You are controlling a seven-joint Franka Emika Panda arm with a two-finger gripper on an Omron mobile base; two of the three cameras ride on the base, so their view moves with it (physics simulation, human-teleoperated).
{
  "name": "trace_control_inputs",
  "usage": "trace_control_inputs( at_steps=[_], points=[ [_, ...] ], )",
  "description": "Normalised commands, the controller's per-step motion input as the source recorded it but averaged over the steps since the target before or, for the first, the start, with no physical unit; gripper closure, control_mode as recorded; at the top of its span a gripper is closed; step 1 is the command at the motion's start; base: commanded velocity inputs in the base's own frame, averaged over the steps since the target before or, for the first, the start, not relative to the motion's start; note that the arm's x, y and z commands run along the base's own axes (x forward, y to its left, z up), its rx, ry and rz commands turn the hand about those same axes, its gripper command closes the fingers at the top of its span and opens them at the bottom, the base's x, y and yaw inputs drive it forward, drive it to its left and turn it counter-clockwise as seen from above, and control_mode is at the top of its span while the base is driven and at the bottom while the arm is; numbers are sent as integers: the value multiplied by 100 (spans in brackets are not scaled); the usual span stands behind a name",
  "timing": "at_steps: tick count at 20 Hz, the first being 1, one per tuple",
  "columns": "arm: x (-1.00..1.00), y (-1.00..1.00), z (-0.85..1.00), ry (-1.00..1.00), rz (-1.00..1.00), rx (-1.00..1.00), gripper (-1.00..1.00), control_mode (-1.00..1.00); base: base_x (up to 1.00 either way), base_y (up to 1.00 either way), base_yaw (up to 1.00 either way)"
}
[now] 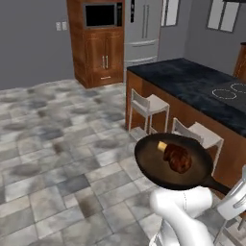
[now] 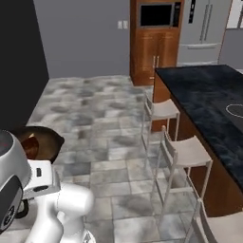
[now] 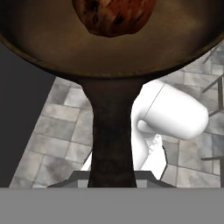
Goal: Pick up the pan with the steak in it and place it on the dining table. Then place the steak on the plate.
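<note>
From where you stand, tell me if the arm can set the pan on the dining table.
Probably not yet. The pan, with the steak inside, hangs over the tiled floor, short of the dining table, and three stools line the near side. Driving closer looks necessary.

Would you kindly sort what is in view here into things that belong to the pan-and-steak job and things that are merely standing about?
Belongs to the job:
- pan, carried above the floor by its handle
- steak inside the pan
- dining table, dark stone top

Standing about:
- white stools along the table
- cooktop with white rings
- microwave in the wooden cabinet
- fridge
</note>
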Motion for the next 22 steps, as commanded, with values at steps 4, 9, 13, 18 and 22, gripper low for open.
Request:
trace_control_inputs(
  at_steps=[4, 9, 13, 18, 22],
  points=[
    [0, 0, 0, 0, 0, 0, 100, 100, 56, 26, -36],
    [0, 0, 0, 0, 0, 0, 100, 100, 13, 9, -49],
    [0, 0, 0, 0, 0, 0, 100, 100, 0, 0, -50],
    [0, 0, 0, 0, 0, 0, 100, 100, 0, 0, -50],
    [0, 0, 0, 0, 0, 0, 100, 100, 0, 0, -50]
  ],
)
